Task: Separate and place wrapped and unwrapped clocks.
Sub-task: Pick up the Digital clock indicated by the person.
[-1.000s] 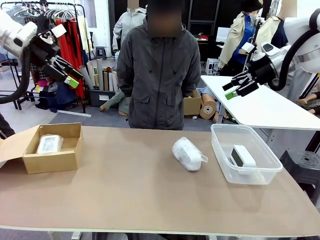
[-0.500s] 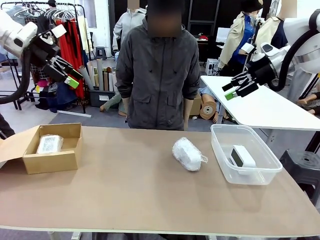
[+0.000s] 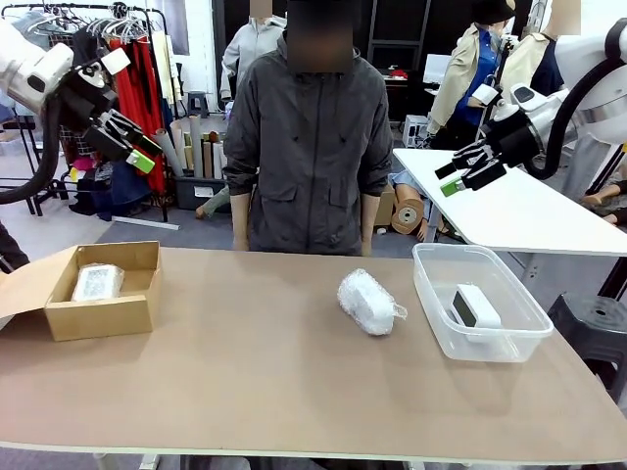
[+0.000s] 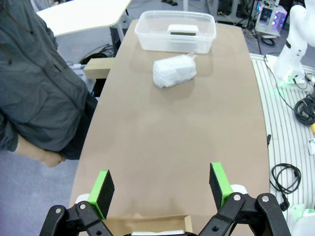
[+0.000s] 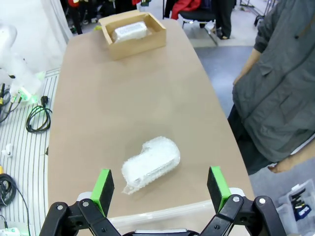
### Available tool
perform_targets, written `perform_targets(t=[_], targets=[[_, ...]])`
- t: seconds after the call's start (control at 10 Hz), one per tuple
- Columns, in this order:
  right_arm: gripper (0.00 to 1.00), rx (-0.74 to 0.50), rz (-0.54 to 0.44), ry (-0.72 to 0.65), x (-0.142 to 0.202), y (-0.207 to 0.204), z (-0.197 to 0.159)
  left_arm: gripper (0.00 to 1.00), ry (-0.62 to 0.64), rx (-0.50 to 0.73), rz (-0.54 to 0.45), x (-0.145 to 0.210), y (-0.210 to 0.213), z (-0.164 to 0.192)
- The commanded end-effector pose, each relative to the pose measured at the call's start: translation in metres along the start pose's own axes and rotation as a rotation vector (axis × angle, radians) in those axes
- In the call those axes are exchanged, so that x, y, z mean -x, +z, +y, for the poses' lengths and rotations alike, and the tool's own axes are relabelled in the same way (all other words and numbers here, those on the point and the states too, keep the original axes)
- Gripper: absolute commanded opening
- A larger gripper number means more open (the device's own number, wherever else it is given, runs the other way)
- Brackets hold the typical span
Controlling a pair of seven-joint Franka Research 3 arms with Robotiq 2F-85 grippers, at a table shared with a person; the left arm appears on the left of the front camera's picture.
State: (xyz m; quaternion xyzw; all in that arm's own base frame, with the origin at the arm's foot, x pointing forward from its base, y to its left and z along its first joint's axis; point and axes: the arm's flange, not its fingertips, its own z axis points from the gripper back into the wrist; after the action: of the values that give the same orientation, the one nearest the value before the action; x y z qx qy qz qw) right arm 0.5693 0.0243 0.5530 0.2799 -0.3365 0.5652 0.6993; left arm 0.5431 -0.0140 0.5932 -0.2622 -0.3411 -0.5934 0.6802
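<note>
Well, left claw (image 3: 145, 150) and right claw (image 3: 446, 177) both gape empty; the box (image 3: 108, 318) wall partly hides one wrapped clock (image 3: 97, 281) inside.

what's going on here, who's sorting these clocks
Nobody is handling anything right now. The left gripper and the right gripper both hang open and empty, raised above the ends of the table. One wrapped clock lies in the cardboard box at the left, and the bare white clock sits in the clear tub at the right. A second wrapped clock lies loose on the table between them, closer to the tub, not yet sorted. The person stands at the far side, arms down, touching nothing.
</note>
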Motion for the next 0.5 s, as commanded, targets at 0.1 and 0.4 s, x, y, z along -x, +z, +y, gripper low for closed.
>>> perform_targets(t=[0.1, 0.4], targets=[[1.00, -0.004, 0.000, 0.005, -0.0007, 0.0005, 0.0005, 1.00, -0.011, 0.004, -0.002, 0.0005, 0.0006, -0.0022], [1.00, -0.004, 0.000, 0.005, -0.0007, 0.0005, 0.0005, 1.00, -0.011, 0.004, -0.002, 0.0005, 0.0006, -0.0022]])
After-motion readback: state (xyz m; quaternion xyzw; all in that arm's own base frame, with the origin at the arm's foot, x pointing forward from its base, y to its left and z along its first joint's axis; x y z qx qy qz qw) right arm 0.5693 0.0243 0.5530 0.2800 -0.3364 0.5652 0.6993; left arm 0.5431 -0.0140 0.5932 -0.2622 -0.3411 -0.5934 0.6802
